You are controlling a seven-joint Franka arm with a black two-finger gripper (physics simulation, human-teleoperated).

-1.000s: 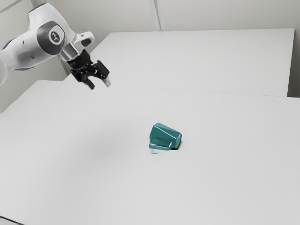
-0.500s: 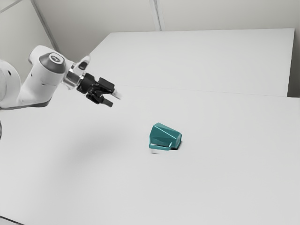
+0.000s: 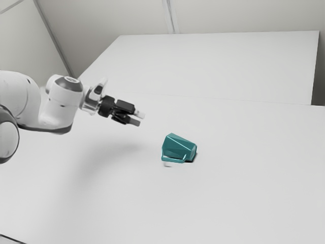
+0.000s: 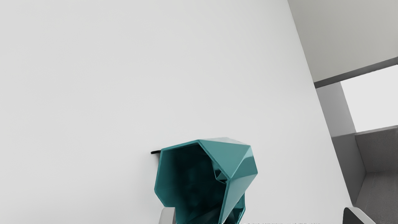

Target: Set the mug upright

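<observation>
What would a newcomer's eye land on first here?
The teal mug, the one strong colour, lying on its side on the pale table near the middle of the exterior view, its dark open mouth facing the gripper in the wrist view. Next, the black gripper, open and short of the mug, toward the exterior view's left.

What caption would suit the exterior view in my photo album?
An open black robot gripper hovers above a white table, near a teal mug lying on its side.

White rounded arm (image 3: 19, 99), grey joint cap (image 3: 67, 84), silvery wrist (image 3: 90, 103), black claw (image 3: 137, 119), grey fingertips (image 4: 168, 215)
</observation>
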